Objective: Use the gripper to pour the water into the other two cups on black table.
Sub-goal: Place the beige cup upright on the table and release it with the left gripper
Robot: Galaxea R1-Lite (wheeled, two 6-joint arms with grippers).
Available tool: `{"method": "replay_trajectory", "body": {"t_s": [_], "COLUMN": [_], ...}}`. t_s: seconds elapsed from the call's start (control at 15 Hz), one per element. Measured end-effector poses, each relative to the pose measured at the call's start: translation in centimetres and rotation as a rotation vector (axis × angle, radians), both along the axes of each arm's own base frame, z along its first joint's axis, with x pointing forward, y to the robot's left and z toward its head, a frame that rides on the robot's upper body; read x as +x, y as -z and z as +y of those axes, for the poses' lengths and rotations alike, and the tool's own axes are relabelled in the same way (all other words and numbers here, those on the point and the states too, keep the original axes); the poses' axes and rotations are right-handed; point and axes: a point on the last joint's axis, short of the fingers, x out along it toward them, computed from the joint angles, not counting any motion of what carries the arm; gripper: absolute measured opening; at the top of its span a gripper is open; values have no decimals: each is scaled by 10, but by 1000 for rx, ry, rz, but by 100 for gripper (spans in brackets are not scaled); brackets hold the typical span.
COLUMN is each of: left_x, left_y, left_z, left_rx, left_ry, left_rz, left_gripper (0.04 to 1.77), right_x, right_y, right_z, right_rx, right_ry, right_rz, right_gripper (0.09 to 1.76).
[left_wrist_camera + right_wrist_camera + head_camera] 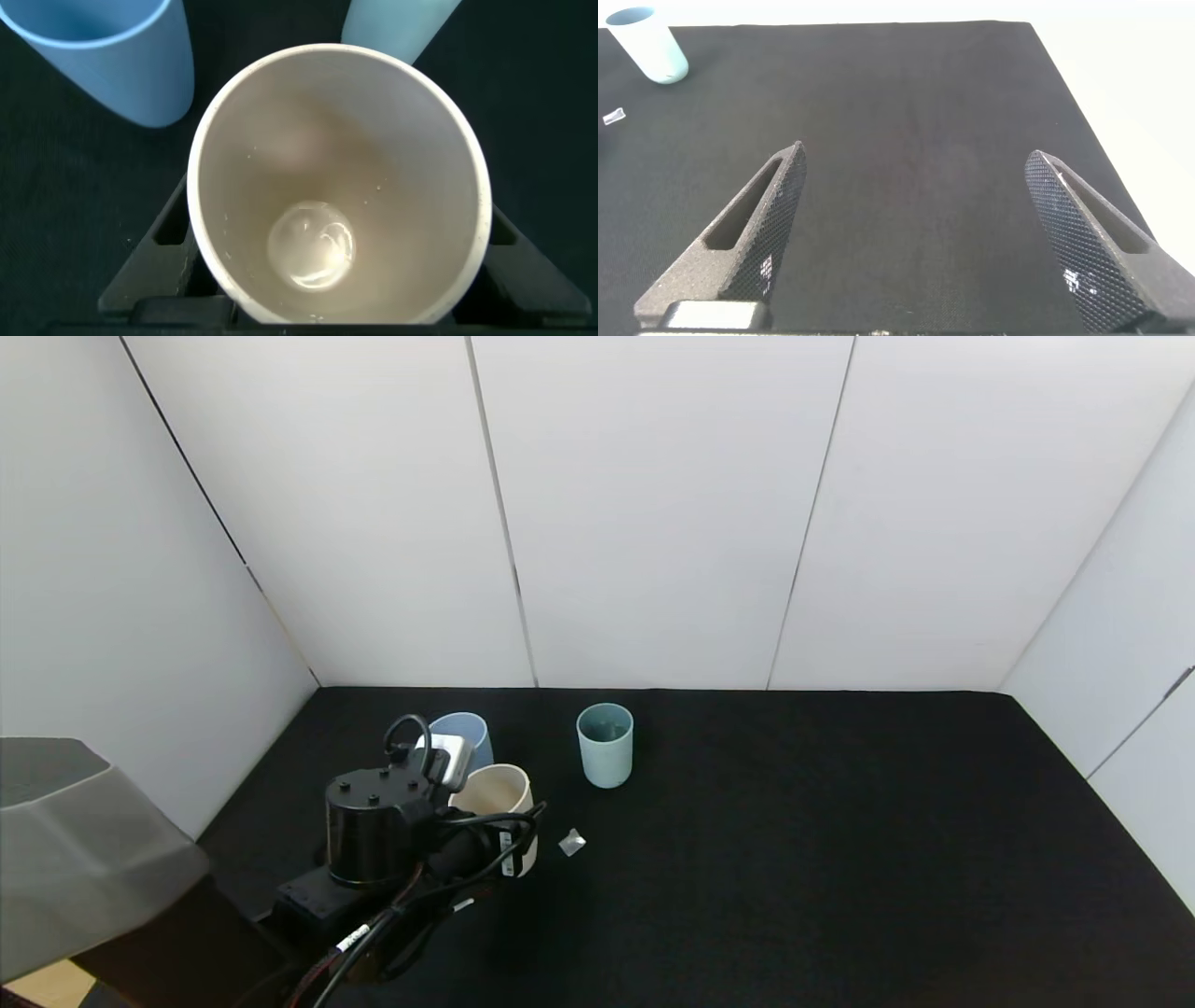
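Cream cup [338, 187] sitting upright between the fingers of the left pincer [512, 845], fingers closing on its lower wall from both sides; only a small pool of water showing at the bottom, droplets on the inner wall. Blue cup [464, 735] standing just behind it, close to touching; teal cup [605, 744] standing apart toward the right, both upright on the black tabletop [840, 859]. Contents of the two target cups not readable from here.

Judging the step: setting the cream cup down on the tabletop and letting go. Worth lowering it upright, keeping clear of the blue cup. Worth keeping the cup level until it stands, since a little water is left, then opening the fingers. Gripping firmly; smooth plastic likely slipping on the way down.

Small clear scrap [571, 843] lying just right of the cream cup.

Right pincer [920, 243] hanging idle over bare tabletop, fingers spread wide, holding nothing.
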Motion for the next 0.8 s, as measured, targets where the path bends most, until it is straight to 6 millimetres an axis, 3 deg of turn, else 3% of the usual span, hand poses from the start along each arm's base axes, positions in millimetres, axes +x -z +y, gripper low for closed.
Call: {"method": "replay_trajectory", "body": {"t_s": [0.8], "left_x": [9], "left_y": [33], "left_z": [-2], "left_rx": [53], "left_ry": [2], "left_rz": [23], "left_gripper": [128], "right_x": [0], "right_y": [0], "right_z": [0], "right_rx": [-1], "right_ry": [0], "right_rz": [0], "right_gripper": [171]}}
